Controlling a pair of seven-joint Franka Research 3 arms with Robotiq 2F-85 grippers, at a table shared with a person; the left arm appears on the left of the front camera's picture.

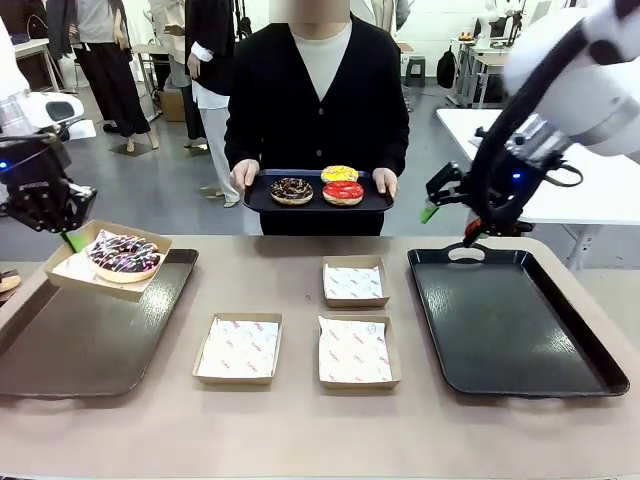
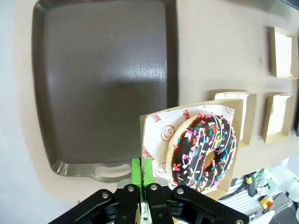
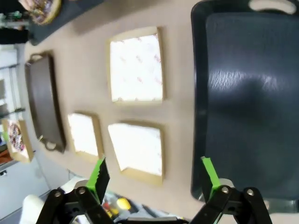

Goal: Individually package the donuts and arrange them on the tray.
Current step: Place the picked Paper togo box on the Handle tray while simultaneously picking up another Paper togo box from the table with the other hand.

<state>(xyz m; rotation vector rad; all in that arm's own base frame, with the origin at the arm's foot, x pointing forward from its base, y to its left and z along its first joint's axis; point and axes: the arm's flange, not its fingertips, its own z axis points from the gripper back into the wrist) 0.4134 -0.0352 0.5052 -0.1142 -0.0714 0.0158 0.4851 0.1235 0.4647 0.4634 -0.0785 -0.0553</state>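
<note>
Left end effector [image 2: 142, 186] is pinched together on the left rim of a cardboard carton [image 2: 156, 135], its green pads flat against the paper lining. Inside the carton lies a chocolate donut [image 2: 204, 151] with white drizzle and coloured sprinkles. From the front, the carton [image 1: 70, 262] is tilted at the far edge of the brown tray [image 1: 90, 340], with the donut [image 1: 124, 255] leaning toward that tray; whether the carton touches it cannot be told.

Right of the brown tray, three empty paper-lined cartons [image 1: 238, 348] [image 1: 358, 351] [image 1: 355, 282] sit on the tabletop [image 1: 300, 430], two nearer the robot and one behind. Farther right of the brown tray, past these cartons, lies a black tray [image 1: 515, 320].

Right end effector [image 1: 450, 222] hangs above the black tray's far corner, on the side facing the brown tray, its jaws spread wide apart and gripping nothing [image 3: 154, 177].

Beyond the brown tray, across the tabletop, a person holds a dark serving tray [image 1: 262, 200] carrying a dark sprinkled donut [image 1: 291, 190], a yellow donut [image 1: 340, 174] and a red donut [image 1: 343, 192].
</note>
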